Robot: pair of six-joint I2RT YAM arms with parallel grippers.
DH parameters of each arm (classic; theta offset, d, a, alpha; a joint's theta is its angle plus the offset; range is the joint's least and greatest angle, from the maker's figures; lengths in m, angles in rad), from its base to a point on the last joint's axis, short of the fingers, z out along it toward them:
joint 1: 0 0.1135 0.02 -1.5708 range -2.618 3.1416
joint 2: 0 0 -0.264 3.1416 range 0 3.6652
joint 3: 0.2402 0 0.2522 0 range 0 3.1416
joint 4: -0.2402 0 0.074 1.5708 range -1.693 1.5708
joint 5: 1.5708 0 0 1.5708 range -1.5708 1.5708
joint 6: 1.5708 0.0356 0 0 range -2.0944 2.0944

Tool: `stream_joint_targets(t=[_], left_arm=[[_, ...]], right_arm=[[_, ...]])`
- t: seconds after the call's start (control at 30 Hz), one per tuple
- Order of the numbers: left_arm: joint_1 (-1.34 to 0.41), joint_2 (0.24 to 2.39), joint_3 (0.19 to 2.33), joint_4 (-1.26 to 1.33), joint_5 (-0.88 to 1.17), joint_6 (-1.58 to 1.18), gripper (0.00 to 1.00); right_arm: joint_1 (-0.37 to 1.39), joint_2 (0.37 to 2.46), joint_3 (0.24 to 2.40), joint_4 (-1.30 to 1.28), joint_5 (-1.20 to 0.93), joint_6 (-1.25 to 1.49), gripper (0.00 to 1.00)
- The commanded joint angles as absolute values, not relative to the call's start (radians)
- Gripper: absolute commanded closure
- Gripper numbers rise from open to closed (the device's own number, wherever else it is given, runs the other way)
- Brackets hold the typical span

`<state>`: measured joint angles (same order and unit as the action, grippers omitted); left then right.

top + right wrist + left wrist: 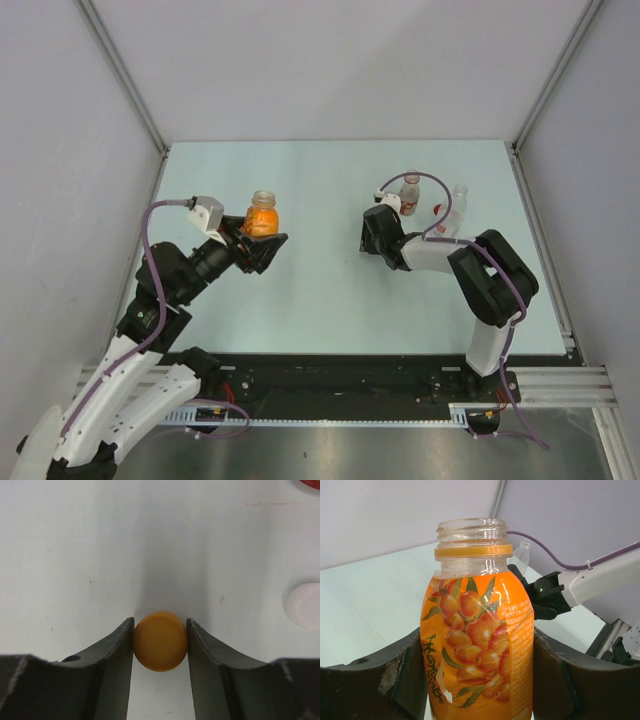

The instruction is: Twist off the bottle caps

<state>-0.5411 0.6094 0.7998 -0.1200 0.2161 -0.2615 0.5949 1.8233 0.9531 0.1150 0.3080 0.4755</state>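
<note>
The orange-filled bottle [475, 630] stands upright with a bare, open neck [471, 530] and only an orange ring left below the thread. My left gripper [480, 675] is shut on its body, one dark finger pressing each side; from above, the bottle [262, 215] is left of centre. My right gripper [160, 640] points down at the table and is shut on the orange cap [160, 641]. From above, that gripper [372, 236] hides the cap. A white cap [305, 606] lies loose on the table to the right, and a red cap's edge [311, 482] shows at the top right corner.
Two more bottles stand at the back right behind the right arm: one with a reddish label band [410, 192] and a plain clear one [457, 205]. The right arm's white link [600, 582] and purple cable cross behind the orange bottle. Grey walls enclose the table.
</note>
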Motion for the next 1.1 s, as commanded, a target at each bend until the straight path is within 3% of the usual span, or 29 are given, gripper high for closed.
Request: stream_joint_targets(t=[0.0, 1.07], left_arm=[[-0.545, 0.612, 0.801, -0.104, 0.219, -0.255, 1.00], [-0.546, 0.617, 0.793, -0.115, 0.213, -0.252, 1.00]], right_arm=[[0.587, 1.874, 0.973, 0.107, 0.287, 0.495, 0.97], [0.612, 1.928, 1.037, -0.044, 0.402, 0.485, 0.52]])
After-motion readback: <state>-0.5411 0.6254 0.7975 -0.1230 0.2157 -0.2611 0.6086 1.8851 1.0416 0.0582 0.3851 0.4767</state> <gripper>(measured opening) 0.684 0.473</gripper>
